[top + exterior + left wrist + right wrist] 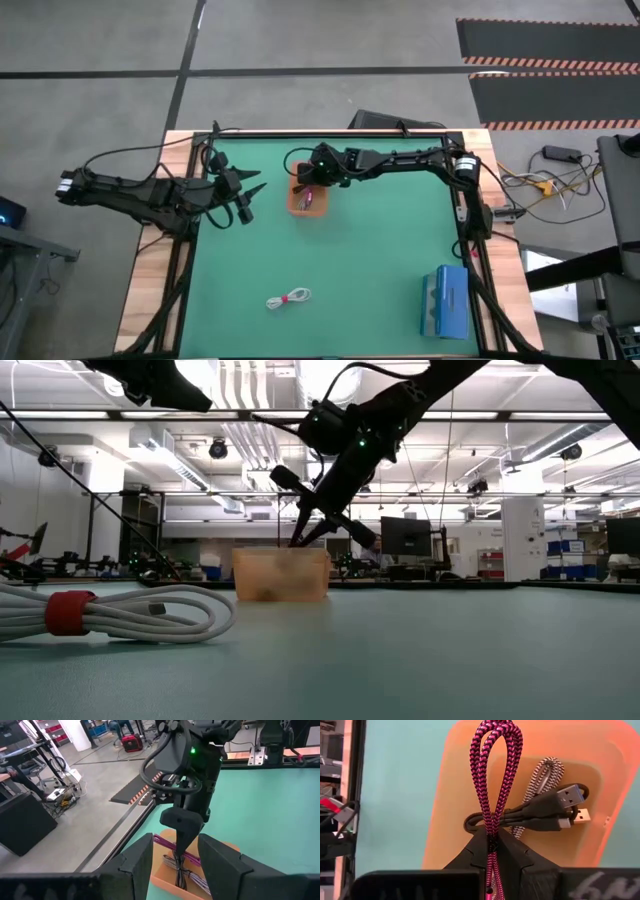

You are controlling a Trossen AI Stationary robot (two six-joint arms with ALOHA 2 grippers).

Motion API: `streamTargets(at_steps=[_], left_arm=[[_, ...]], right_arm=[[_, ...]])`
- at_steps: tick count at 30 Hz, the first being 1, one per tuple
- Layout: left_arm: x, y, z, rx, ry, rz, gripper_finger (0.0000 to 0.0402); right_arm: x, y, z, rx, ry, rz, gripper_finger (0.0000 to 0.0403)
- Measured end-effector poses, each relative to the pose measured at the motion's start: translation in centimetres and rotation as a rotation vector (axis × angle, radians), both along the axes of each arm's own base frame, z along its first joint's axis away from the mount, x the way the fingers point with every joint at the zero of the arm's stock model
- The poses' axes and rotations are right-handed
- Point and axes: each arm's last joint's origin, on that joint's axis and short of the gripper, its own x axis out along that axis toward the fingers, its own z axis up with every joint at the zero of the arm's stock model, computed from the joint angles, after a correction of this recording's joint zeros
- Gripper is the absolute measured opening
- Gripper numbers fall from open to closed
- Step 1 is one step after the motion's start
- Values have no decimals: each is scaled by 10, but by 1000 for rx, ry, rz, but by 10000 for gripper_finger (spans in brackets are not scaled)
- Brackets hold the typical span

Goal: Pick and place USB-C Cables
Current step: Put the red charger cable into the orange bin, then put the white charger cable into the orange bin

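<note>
My right gripper (491, 839) points down over the orange bin (297, 205), near the table's far edge, shut on the pink and black braided cable (492, 780). A black cable (540, 810) and a grey braided cable (542, 775) lie on the bin's floor. The white cable (289, 298), tied with a red band, lies on the mat near the near edge and also fills the low view's left foreground (150, 615). My left gripper (250, 195) hovers open just left of the bin, touching nothing. My right gripper pinches the pink and black cable's bundled strands (492, 831) between its two fingers, coming from above and pointing down into the bin. The cable's loops (495, 740) stick out past the fingertips, over the bin's floor. Whether the loops rest on the bin, I cannot tell.
A blue box (445, 300) lies at the near right corner. Open green mat stretches between the bin, the white cable and the box. A raised frame (330, 133) runs along the table's edges. My left gripper's open fingers (142, 855) face the right gripper close by.
</note>
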Motion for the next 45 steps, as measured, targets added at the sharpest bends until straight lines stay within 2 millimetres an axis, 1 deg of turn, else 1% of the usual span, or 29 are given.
streamTargets(at_steps=[4, 12, 16, 23, 28, 31, 34, 37, 42, 45], left_arm=[[0, 0, 0, 0, 0, 0, 142], [0, 0, 0, 0, 0, 0, 142], [0, 0, 0, 0, 1, 0, 142], [0, 0, 0, 0, 0, 0, 142], [0, 0, 0, 0, 1, 0, 142], [0, 0, 0, 0, 1, 0, 142], [0, 0, 0, 0, 1, 0, 142], [0, 0, 0, 0, 2, 0, 142], [3, 0, -3, 2, 17, 0, 142], [6, -1, -5, 2, 30, 1, 142]], right_arm=[[0, 0, 1, -7, -6, 5, 20], [0, 0, 1, -15, -2, 15, 74], [0, 0, 1, -18, -1, 19, 93], [0, 0, 2, -21, -3, 21, 111], [0, 0, 5, -26, -9, 35, 109], [-1, 1, 9, -34, -19, 42, 104], [-4, 1, 18, -58, -29, 63, 99], [-5, 5, 28, -115, -35, 124, 92], [-9, 21, 39, -254, 17, 301, 78], [-10, 37, 42, -377, 78, 393, 72]])
